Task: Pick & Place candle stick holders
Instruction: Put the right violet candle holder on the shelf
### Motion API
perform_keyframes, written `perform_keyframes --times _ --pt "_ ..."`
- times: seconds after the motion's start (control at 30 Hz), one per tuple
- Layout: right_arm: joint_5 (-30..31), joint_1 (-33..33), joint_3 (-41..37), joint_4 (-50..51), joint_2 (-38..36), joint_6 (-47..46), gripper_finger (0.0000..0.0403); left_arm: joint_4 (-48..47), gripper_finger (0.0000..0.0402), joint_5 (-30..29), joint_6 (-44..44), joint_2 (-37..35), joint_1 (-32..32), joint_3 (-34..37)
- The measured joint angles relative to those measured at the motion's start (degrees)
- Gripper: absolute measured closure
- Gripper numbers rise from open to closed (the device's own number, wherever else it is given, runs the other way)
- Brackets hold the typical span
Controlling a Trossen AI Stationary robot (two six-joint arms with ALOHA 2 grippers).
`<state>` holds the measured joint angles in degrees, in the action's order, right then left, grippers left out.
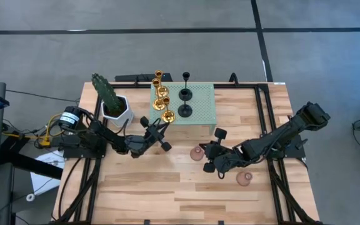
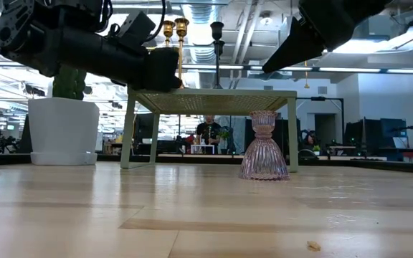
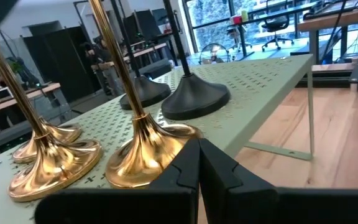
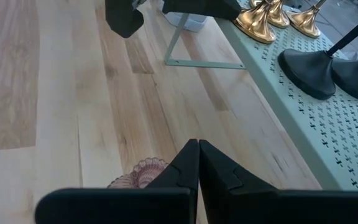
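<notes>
**Five holders on the stand, two pinkish ones left on the worktop**

Three shiny gold candle stick holders [image 1: 160, 94] and two black candle stick holders with round bases [image 1: 185, 103] stand upright on the pale green perforated metal stand [image 1: 204, 106]. Two ribbed pinkish-mauve glass holders are not yet placed: one [image 1: 197, 153] stands on the wooden worktop [image 1: 167, 194] just in front of the stand, the other [image 1: 244, 179] nearer the front edge on the right.

The left claw [image 1: 161, 132] hovers at the stand's front-left edge, clenched and empty, its fingertips beside the nearest gold base. The left arm reaches low from the left, passing in front of the green cactus in its white pot [image 1: 112, 103].

The right claw [image 1: 212, 154] is also clenched and empty, raised higher than the nearer pinkish holder; its arm stretches in from the back right, folded low.

To do the next pick well, the right claw should probably part its fingers first, then close on the holder's narrow waist, lift straight and set it down on a bare part of the stand, clear of the black bases.
</notes>
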<state>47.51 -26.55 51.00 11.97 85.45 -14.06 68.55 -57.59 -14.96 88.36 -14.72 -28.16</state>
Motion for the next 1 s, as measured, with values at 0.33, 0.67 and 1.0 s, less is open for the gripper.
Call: perform_keyframes --times 0.33,0.67,1.0 --pt "-3.97 -1.44 -0.05 4.83 -0.02 -2.72 0.0403 -0.2 0.04 7.96 -6.91 -0.6 -8.48 0.07" --pt "-1.7 -8.07 -6.46 5.34 -0.04 -18.62 0.0403 -0.54 0.04 17.03 -5.5 -9.71 -16.84 6.86" --pt "4.47 -13.57 -7.3 2.46 0.0 -25.26 0.0403 -1.15 0.0399 21.68 -0.39 -12.28 -16.78 12.95"
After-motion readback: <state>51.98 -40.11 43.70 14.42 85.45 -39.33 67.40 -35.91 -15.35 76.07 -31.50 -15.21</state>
